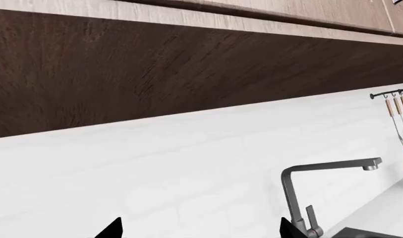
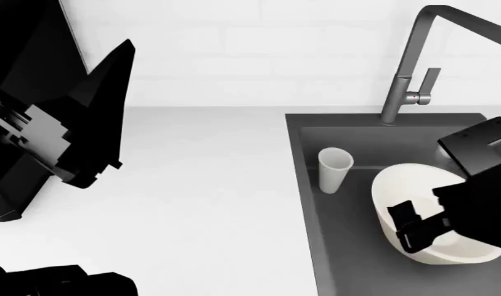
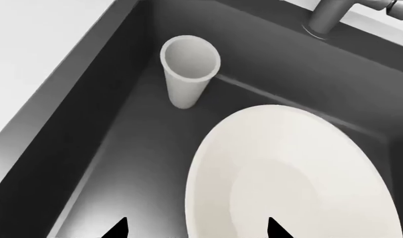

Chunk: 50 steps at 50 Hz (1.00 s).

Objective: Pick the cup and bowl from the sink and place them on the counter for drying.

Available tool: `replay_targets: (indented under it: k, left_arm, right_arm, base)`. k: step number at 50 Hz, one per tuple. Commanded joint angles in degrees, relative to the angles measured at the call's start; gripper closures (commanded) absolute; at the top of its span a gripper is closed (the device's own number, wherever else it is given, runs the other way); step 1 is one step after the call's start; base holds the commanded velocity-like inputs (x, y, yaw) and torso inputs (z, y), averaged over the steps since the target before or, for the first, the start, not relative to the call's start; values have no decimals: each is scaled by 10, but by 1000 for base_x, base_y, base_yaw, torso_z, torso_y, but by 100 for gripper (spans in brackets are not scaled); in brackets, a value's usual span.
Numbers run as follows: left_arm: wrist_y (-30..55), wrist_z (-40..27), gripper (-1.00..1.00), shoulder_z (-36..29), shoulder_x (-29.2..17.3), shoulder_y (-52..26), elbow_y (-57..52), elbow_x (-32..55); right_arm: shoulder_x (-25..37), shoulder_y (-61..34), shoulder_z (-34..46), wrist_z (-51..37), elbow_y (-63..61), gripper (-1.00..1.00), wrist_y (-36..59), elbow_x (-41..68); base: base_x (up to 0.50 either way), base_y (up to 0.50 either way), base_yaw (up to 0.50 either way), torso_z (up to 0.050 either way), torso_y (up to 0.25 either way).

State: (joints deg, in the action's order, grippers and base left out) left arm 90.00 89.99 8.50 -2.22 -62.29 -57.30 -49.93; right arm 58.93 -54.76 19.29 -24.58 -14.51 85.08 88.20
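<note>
The white cup [image 2: 334, 169] stands upright in the dark grey sink [image 2: 349, 259], at its left side, apart from the cream bowl [image 2: 402, 185] to its right. Cup [image 3: 188, 74], bowl [image 3: 294, 168] and sink floor [image 3: 122, 148] also show in the right wrist view. My right gripper [image 3: 196, 230] is open and empty; its jaws straddle the bowl's left rim from above. In the head view it [image 2: 410, 225] hangs over the bowl. My left gripper [image 1: 200, 230] is open and empty, raised and facing the wall. The white counter [image 2: 209, 185] lies left of the sink.
The tall grey faucet [image 2: 407, 61] rises behind the sink, and shows in the left wrist view [image 1: 307, 183]. My left arm [image 2: 61, 123] hangs high over the counter's left part. A rail of hanging utensils [image 1: 396, 106] is on the wall beyond the faucet.
</note>
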Motion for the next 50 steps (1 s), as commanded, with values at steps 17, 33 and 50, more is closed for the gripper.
replay_targets:
  k: [17,33,50]
  left_arm:
    - [0,0,-100,-7,2,1,3,-2]
    - [0,0,-100,-4,1,5,1,0]
    - [0,0,-100,-7,-1,8,1,0]
  right_arm:
    - [-17,5,60,22,42,-100,-24,-42]
    - [-36,6,87,30,73,-100,-43,-68]
    - [-43,41,109,59,94,-100,-92,-110]
  base:
    - [0,0,0,0,0]
    - [0,0,0,0,0]
    - [0,0,0,0,0]
